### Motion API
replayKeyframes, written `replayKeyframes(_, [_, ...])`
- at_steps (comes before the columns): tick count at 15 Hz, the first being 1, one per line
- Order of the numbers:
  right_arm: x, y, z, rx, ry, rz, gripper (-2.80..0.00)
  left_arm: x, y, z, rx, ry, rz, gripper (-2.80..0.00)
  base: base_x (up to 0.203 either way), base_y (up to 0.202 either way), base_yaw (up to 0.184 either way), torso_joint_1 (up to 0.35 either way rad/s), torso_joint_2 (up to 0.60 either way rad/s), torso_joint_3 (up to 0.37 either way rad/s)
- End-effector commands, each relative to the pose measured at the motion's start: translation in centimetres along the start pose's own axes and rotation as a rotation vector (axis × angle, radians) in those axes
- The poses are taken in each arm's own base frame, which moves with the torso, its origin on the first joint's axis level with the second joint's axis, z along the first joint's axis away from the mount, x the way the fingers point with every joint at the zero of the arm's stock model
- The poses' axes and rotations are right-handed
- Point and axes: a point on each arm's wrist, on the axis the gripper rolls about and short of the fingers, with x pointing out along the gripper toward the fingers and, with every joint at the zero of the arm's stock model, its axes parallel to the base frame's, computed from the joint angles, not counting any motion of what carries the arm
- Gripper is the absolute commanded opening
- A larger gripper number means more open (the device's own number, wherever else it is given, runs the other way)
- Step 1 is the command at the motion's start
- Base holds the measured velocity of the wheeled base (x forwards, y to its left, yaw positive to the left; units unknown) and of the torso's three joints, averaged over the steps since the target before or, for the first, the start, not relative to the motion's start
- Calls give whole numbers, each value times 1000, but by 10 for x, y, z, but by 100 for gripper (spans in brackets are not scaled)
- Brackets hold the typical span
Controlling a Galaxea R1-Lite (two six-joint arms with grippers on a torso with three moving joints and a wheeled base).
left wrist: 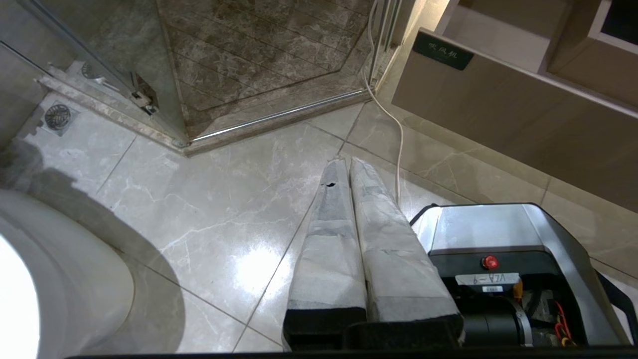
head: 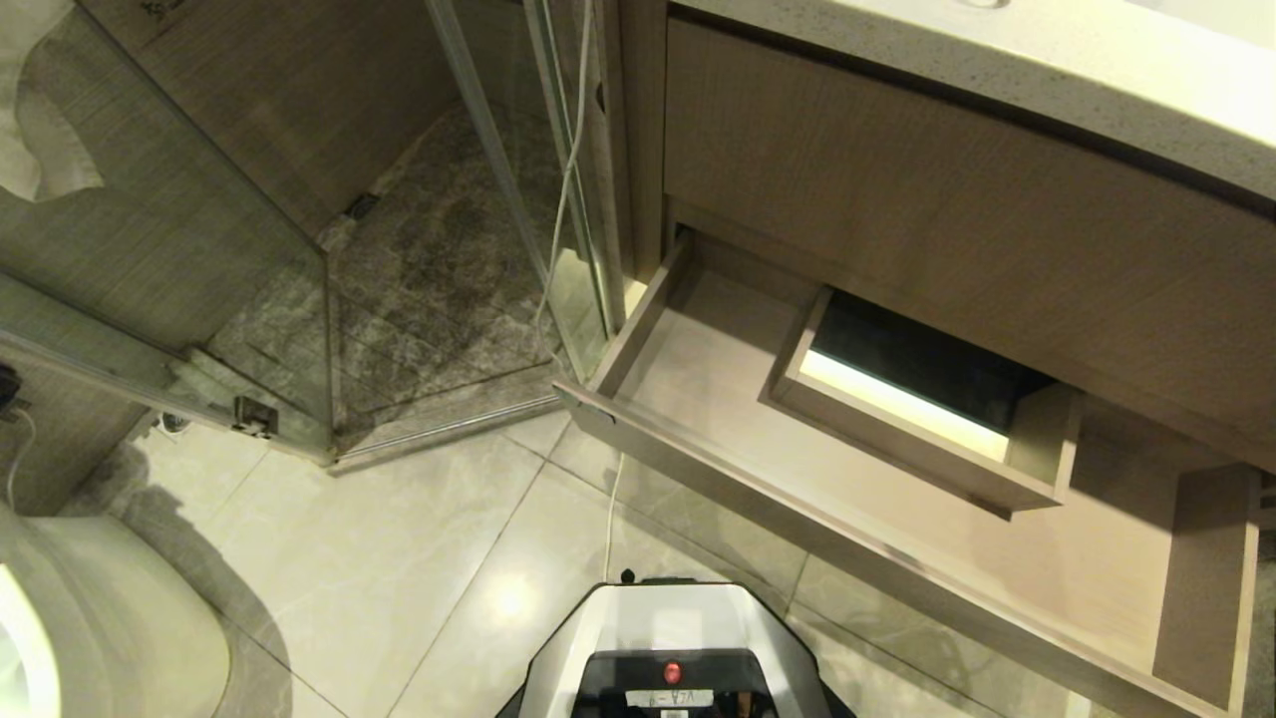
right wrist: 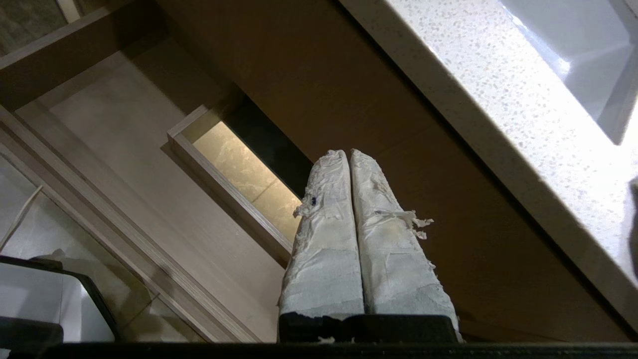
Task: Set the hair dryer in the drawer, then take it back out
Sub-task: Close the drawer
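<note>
Closest to our head camera sat our own base (head: 670, 648), parked on the tiled floor just short of the drawer (head: 897, 519), which stood pulled out with the boxed cutout (head: 922, 409) in its middle. We could not find the hair dryer in any view; the drawer's visible floor looked bare, so it was either out of frame or hidden.

Our biggest worry was that blind spot: reaching without seeing the dryer could send a gripper into the cabinet front or the countertop (right wrist: 498, 114) overhanging it. A lesser one was the white cord (left wrist: 396, 144) trailing across the floor past the base, which we judged could snag if we drove or pulled.

Our right gripper (right wrist: 349, 155) hung raised before the cabinet panel under the counter edge, above the cutout, fingers pressed together and holding nothing. Our left gripper (left wrist: 346, 162) pointed down over the tiles beside the base, fingers likewise together and empty, seemingly parked.
</note>
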Motion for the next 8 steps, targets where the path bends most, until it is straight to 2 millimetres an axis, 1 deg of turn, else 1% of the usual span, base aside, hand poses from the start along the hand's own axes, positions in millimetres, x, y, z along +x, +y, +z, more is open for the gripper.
replayKeyframes(1, [-1, 1, -3, 1, 3, 1, -280, 0, 0, -1, 0, 2, 0, -280, 0, 0, 0, -343, 543, 187])
replayKeyframes(5, [-1, 3, -6, 0, 11, 4, -280, 0, 0, -1, 0, 2, 0, -280, 0, 0, 0, -345, 535, 181])
replayKeyframes(8, [-1, 3, -7, -1, 19, 4, -280, 0, 0, -1, 0, 2, 0, -280, 0, 0, 0, -361, 491, 135])
